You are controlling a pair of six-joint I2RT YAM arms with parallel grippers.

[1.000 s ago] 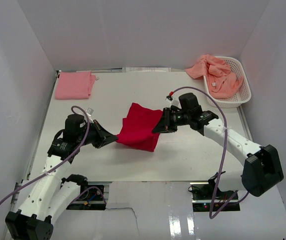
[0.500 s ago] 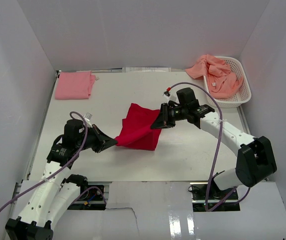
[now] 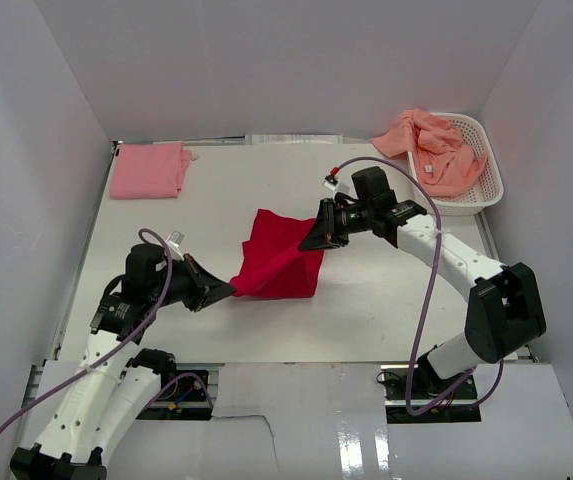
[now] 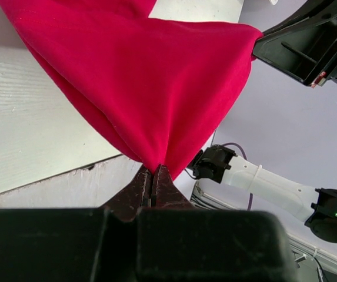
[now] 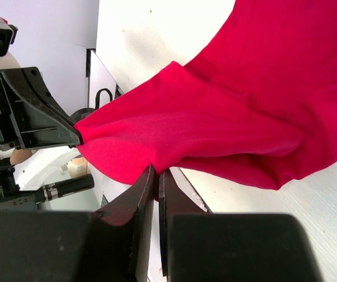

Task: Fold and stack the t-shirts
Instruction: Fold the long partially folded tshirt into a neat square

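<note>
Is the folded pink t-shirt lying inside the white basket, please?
No, the pink t-shirt lies on the table at the far left, away from the basket.

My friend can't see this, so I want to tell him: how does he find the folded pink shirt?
Start at the white table and look to its far left corner, near the wall. The light pink t-shirt lies flat there, alone. It is neatly folded, unlike the bright red t-shirt held up in the middle and the salmon-orange t-shirts crumpled in the white basket far right.
</note>
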